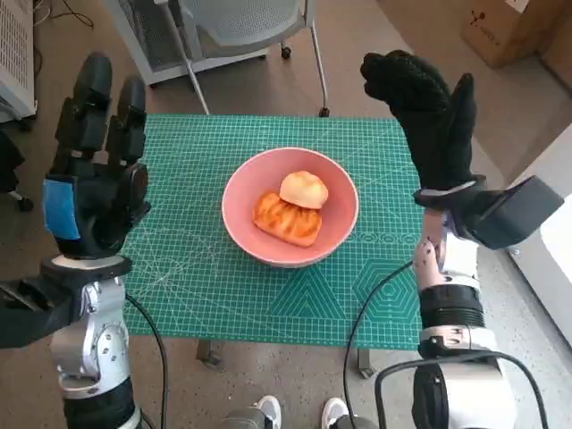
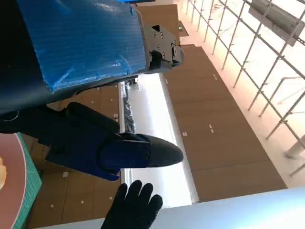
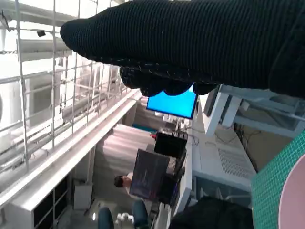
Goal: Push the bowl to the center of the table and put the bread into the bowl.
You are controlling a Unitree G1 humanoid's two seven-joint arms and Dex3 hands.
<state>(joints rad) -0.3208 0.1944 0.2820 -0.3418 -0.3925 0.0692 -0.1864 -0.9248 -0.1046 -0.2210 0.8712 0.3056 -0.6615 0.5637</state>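
A pink bowl [image 1: 241,219] sits near the middle of the green cutting mat [image 1: 179,277] on the table. Inside it lie two pieces of bread: a browned, ridged loaf [image 1: 286,221] and a pale round bun [image 1: 304,189] leaning on it. My left hand [image 1: 94,174] is raised to the left of the bowl, fingers straight and apart, holding nothing. My right hand [image 1: 429,116] is lifted to the right of the bowl, fingers together and curled forward, also empty. A sliver of the bowl's rim [image 2: 9,186] shows in the left wrist view, and the right hand [image 2: 133,207] appears there too.
An office chair [image 1: 241,27] stands behind the table. A cardboard box [image 1: 509,27] sits on the floor at the back right. A person's shoes [image 1: 295,413] show below the table's near edge. The right wrist view shows a distant room with a blue screen [image 3: 172,103] and a seated person [image 3: 123,182].
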